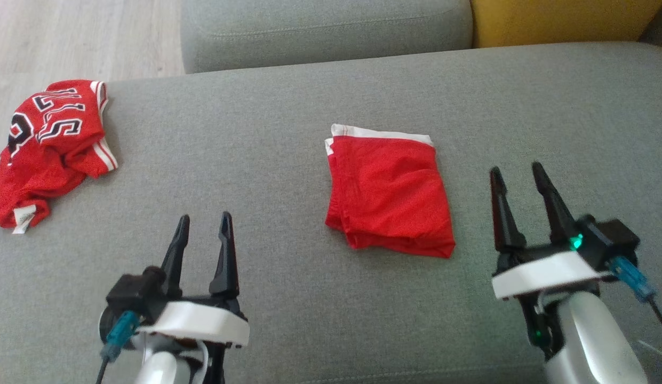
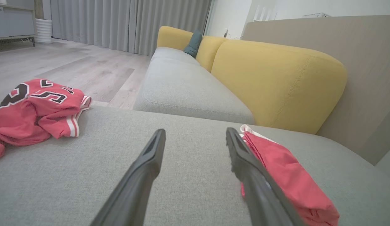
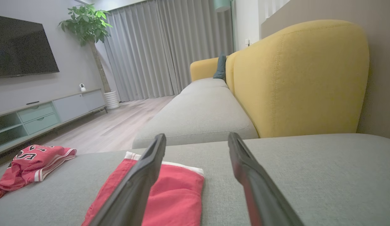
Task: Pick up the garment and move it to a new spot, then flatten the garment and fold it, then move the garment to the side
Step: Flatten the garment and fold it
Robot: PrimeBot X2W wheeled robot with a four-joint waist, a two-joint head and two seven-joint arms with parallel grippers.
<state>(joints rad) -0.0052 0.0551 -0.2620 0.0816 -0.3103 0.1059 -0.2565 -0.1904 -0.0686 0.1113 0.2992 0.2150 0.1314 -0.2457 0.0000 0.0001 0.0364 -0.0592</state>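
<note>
Left end effector [image 1: 205, 216], right end effector [image 1: 516, 167] open; garment [image 1: 389, 197] folded.

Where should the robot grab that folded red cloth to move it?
Probably the near edge of the folded red garment, where the layers bunch together, so one pinch catches all. The open right gripper, nearest it, could come low from the right.

The red garment [image 1: 389, 197] is folded into a neat-ish rectangle and lies flat on the grey cushion [image 1: 288, 298], pretty much mid-seat. A white band runs along its far edge. The near edge is kinda rumpled, with the layers not quite lined up at the corner.
</note>
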